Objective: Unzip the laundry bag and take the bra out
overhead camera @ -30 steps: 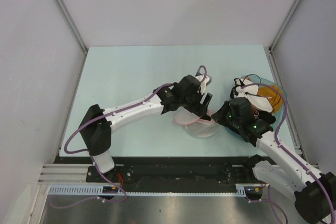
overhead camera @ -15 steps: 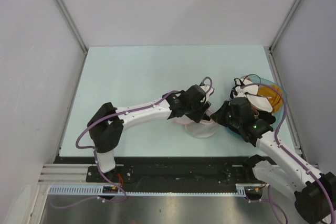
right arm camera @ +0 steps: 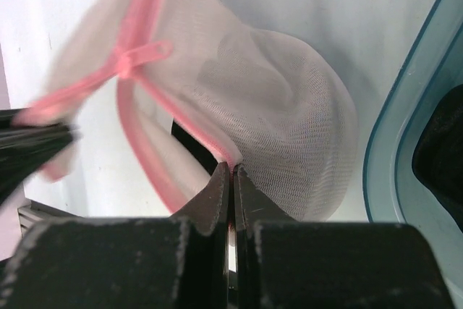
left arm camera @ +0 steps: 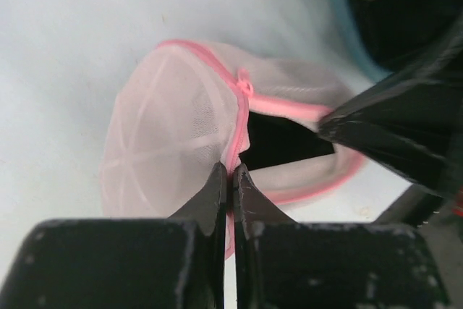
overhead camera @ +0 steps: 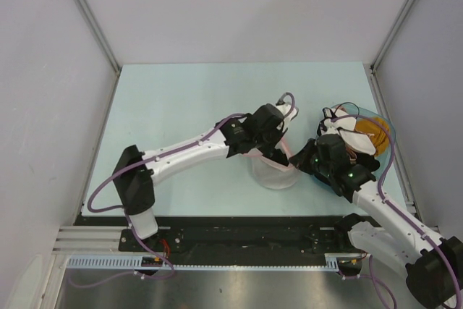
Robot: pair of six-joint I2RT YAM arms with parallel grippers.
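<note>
the small white see-through mesh laundry bag (overhead camera: 276, 173) with pink-trimmed rims lies on the pale table (overhead camera: 181, 99), just beside the teal plastic basin (overhead camera: 388, 135) on its left-arm side. the left gripper (left arm camera: 231, 171) is fully closed, pinching the pink rim of the bag half farther from the basin. the right gripper (right arm camera: 231, 169) is likewise fully closed, pinching the pink rim of the half nearer the basin. the two halves gape apart. the pink zipper pull (right arm camera: 145, 56) sits on the rim, clear of both grippers.
</note>
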